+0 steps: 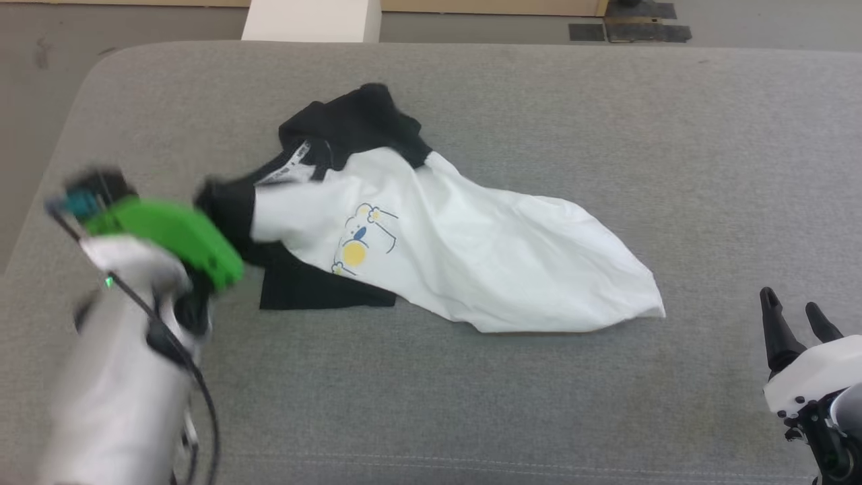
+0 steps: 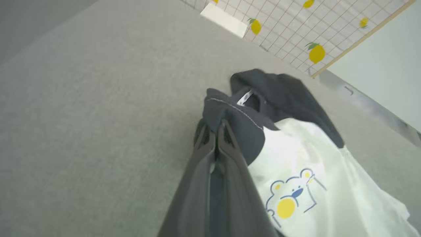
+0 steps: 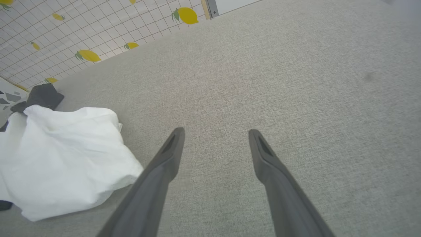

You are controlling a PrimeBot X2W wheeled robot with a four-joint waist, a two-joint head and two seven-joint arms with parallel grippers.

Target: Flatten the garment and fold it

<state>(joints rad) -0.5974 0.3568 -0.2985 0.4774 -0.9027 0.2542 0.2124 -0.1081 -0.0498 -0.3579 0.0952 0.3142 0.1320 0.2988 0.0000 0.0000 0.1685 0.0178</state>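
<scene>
The left gripper (image 2: 213,130) has its two fingers pressed together on a black sleeve of the garment (image 1: 471,249). The dark cloth bunches over the fingertips (image 2: 224,126), and in the head view the sleeve stretches toward the left edge of the grey cushion (image 1: 471,404). The right gripper (image 3: 215,135) has its fingers spread wide with nothing between them. It hangs over the cushion near the front right corner, well apart from the white hem.

The garment lies crumpled left of the cushion's middle, with the black collar toward the far edge, the chest print (image 1: 357,242) facing up and the white body trailing right. A broad stretch of cushion runs from the hem to the right edge. A white block (image 1: 310,20) stands beyond the far edge.
</scene>
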